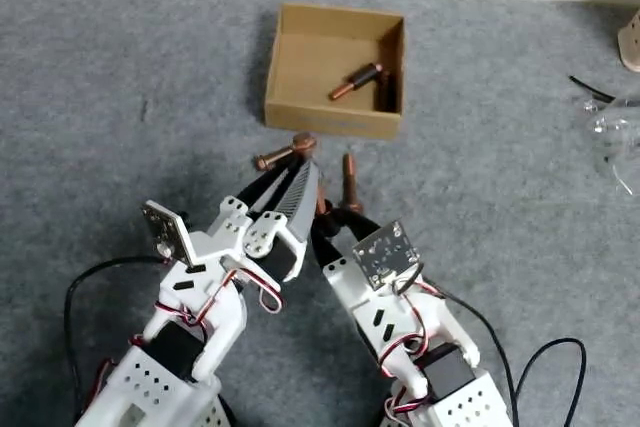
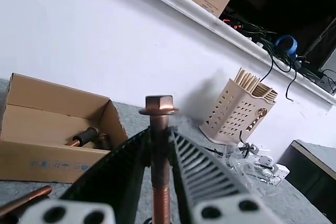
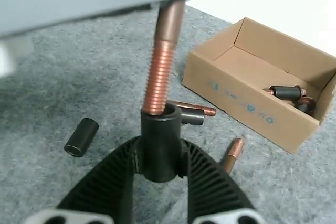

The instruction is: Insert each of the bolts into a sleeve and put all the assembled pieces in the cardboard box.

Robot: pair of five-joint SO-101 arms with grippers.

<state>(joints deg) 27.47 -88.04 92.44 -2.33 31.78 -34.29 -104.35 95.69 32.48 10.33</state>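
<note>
The brown open-topped cardboard box (image 1: 330, 119) sits on the grey carpet (image 1: 120, 97), beyond both grippers, with an assembled bolt-and-sleeve piece (image 1: 357, 80) inside. Before it, the left gripper (image 2: 160, 136) holds a copper-coloured threaded metal bolt (image 2: 159, 156) upright, its tip at the mouth of the black cylindrical sleeve (image 3: 159, 150) gripped by the right gripper (image 3: 160, 149).

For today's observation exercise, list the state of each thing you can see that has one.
bolt: held in left gripper, threaded tip at sleeve mouth.
sleeve: upright, clamped in right gripper.
cardboard box: open, assembled pieces inside.
loose sleeve: lying on its side, empty.
</note>
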